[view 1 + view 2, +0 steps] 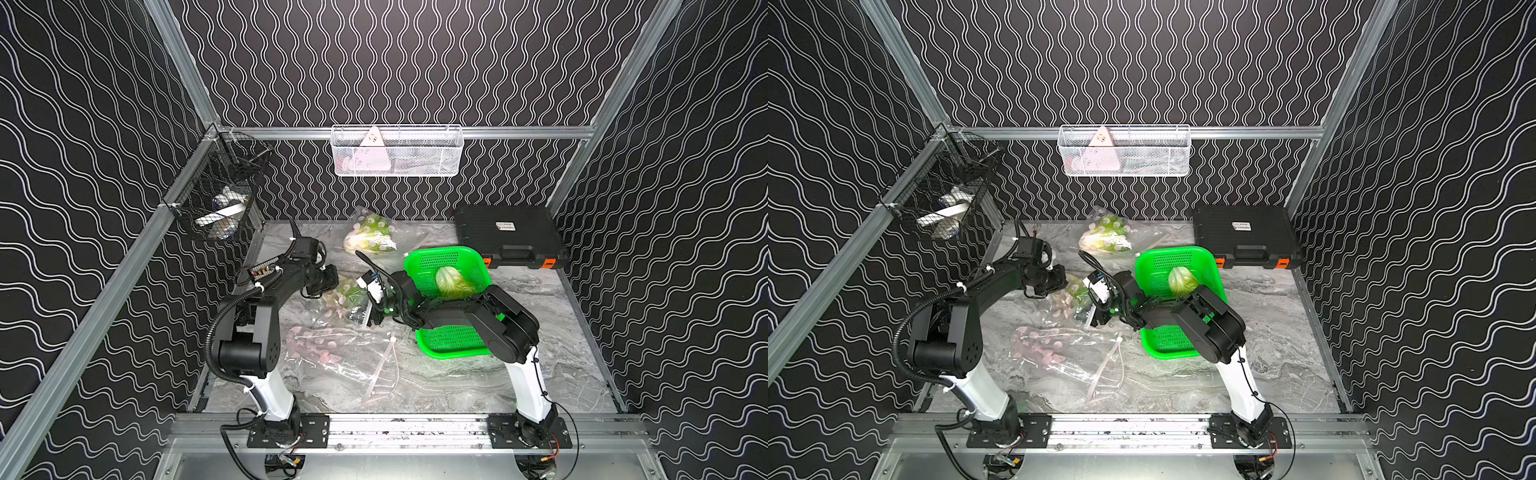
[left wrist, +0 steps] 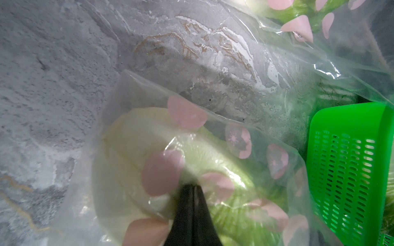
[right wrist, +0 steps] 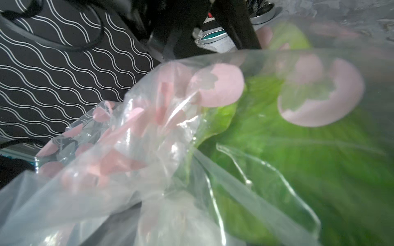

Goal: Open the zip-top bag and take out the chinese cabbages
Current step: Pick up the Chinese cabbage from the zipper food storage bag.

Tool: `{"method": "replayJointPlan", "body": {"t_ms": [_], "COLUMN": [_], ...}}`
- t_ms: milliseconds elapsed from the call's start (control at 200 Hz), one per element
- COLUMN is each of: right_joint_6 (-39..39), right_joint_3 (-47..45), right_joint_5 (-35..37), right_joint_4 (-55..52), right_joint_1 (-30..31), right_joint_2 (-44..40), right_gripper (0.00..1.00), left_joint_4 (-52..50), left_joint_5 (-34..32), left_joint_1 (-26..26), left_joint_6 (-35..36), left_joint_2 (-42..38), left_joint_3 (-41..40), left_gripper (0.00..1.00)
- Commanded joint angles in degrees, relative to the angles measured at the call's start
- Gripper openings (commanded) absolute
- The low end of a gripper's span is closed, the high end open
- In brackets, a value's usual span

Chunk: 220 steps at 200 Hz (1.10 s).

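**Hazards.** We are working over the marble table point(image 1: 519, 374), where the green basket point(image 1: 424, 270) is sitting just beside the held bag point(image 1: 347, 297). We are judging that a sideways pull on this bag could drag it against the basket and shift it.

The empty bag point(image 1: 332, 353) is lying flat in front, near the work zone. Its loose film could snag a descending finger. The rear bag point(image 1: 386, 232) is lying at the back, well apart, with the rear cabbage point(image 1: 359, 242) inside. We are expecting no interference from it.

The basket cabbage point(image 1: 454, 282) is already resting in the basket. The bagged cabbage point(image 2: 132, 149) is lying inside the held bag. This film is crumpled and looks slippery. If a jaw closes on film together with leaves, we are judging that the cabbage may drag the bag along rather than slide out.

**Tool state.** The left gripper point(image 2: 193, 191) is pinching, fully closed, on a fold of the held bag's film directly over the bagged cabbage. The right gripper point(image 1: 374, 316) is sitting at the bag's opposite end. Its wrist view is showing film and green leaves but no fingers. Its jaws are standing wide open and closing, but we cannot tell whether it is touching anything.
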Motion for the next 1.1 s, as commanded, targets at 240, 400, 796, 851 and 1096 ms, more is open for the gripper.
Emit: {"method": "replayJointPlan", "body": {"t_ms": [240,400,796,851,1096], "right_joint_6": [1.7,-3.1,-9.6,-10.1,-10.3], "right_joint_3": [-1.2,-2.4,-2.7,-2.6,-3.1], "right_joint_5": [4.5,7.7,11.0,11.6,12.4], "right_joint_4": [12.5,8.5,0.6,0.4,1.5], "right_joint_1": [-0.1,-0.2,-0.2,-0.3,-0.7], "right_joint_2": [4.3,2.1,-2.2,-2.3,-2.3], "right_gripper": [0.57,0.5,0.46,0.46,0.43], "left_joint_4": [-5.4,-5.5,-5.3,-5.5,-5.6], "left_joint_5": [-1.8,-2.1,-1.7,-1.7,-1.6], "left_joint_1": [-2.1,-2.1,-2.1,-2.1,-2.1], "left_joint_6": [2.3,2.6,2.4,2.5,2.8], "left_joint_2": [0.5,0.3,0.4,0.3,0.5], "left_joint_3": [0.4,0.5,0.7,0.7,0.9], "left_gripper": [0.0,0.0,0.0,0.0,0.0]}}
